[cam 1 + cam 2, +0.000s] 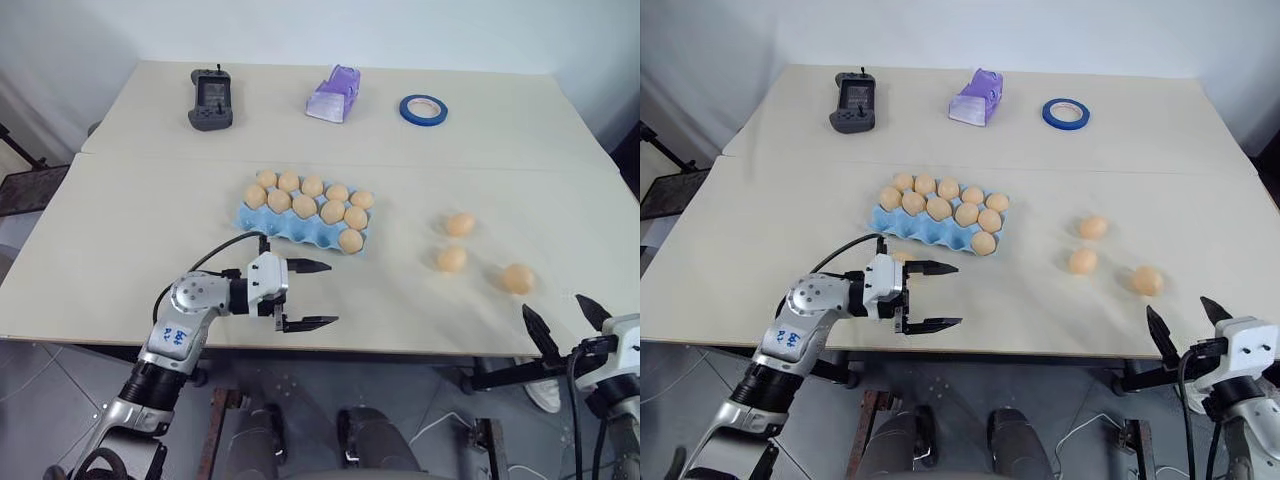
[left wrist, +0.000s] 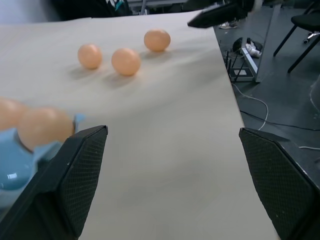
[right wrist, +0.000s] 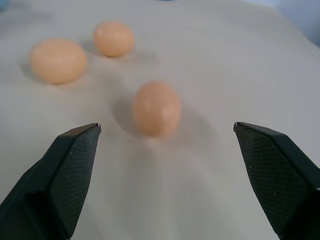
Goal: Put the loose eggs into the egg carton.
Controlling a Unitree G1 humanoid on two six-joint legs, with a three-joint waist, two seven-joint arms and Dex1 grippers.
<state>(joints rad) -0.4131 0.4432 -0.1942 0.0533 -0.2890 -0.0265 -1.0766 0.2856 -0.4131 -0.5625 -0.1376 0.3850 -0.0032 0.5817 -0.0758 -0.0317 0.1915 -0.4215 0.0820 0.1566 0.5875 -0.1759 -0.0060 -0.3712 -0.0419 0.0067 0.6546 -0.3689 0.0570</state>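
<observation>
Left eye view: both my grippers, left (image 1: 308, 294) and right (image 1: 562, 321), gape empty near the table edge; three loose eggs (image 1: 452, 259) lie right of the egg carton (image 1: 262, 222).

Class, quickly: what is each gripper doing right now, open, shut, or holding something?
Left gripper: open, holding nothing, just in front of the egg carton.
Right gripper: open, holding nothing, near the loose eggs.
</observation>
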